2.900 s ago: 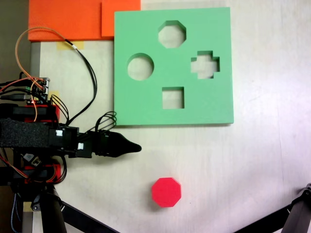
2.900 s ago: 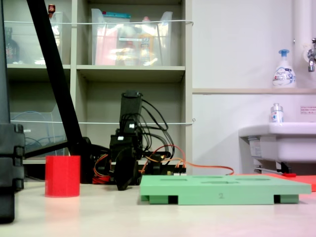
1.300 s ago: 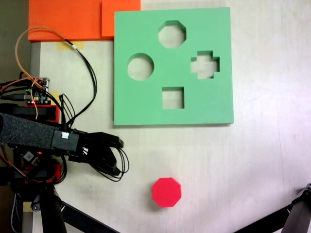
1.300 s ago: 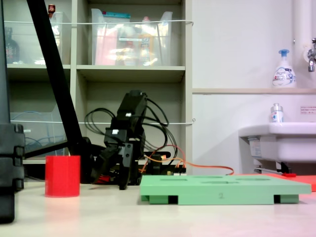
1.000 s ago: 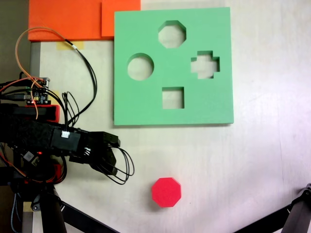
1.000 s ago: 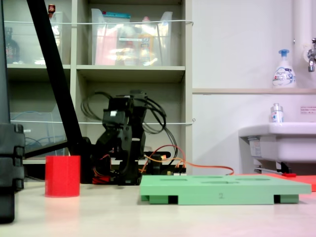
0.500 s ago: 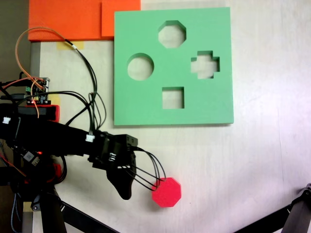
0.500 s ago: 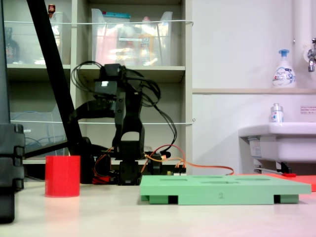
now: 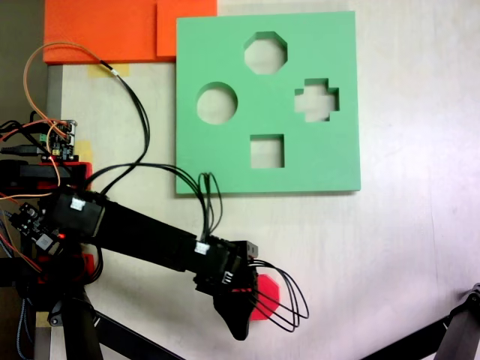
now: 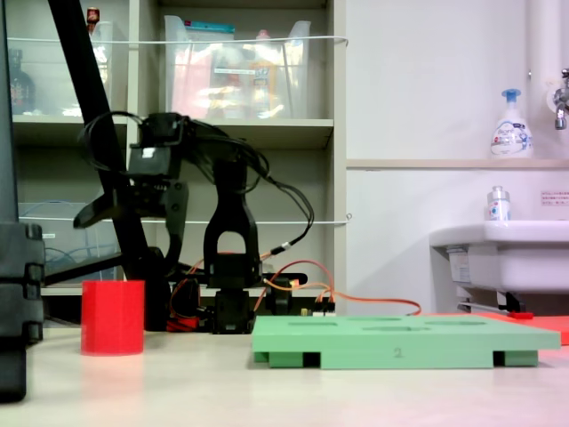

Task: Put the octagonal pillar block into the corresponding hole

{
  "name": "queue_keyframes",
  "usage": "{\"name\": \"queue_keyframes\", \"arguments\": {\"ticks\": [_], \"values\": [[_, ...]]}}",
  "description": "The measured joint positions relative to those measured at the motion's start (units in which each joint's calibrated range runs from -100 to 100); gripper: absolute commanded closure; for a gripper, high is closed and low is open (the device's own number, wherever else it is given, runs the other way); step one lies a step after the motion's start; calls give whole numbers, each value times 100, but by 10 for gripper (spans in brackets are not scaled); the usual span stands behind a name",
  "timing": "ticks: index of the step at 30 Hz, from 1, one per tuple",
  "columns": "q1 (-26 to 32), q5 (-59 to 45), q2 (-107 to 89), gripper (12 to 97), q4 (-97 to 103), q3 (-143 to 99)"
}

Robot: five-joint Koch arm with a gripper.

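The bench [image 9: 420, 247] carries a green board [image 9: 225, 161] near its far edge, the eight-sided hole [image 9: 265, 52] open in the board's far part. The arm [image 9: 142, 236] reaches over the near edge, gripper [image 9: 238, 319] above the red block [image 9: 267, 291]; its jaws stand open. The side view shows the red block [image 10: 113, 317] standing apart from the board [image 10: 400, 342].

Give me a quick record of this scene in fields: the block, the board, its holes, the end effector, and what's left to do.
block: octagonal pillar block, red, standing on the table, partly covered by the arm from above
board: green foam board, flat on the table
target: corresponding hole, eight-sided, empty
other holes: round, cross-shaped and square, all empty
end effector: raised above the block, not touching it; open
remaining: grasp block, carry it to the hole
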Motion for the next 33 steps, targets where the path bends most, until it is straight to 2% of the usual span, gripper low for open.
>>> {"name": "queue_keyframes", "arguments": {"ticks": [21,22,24,28,30,33], "values": [[-68,-249,2202,204,10,245],[-68,-249,2230,219,10,245],[-73,-249,2271,302,20,245],[-88,-244,2271,370,49,265],[-107,-239,2271,430,59,353],[-151,-244,2230,625,78,412]]}}
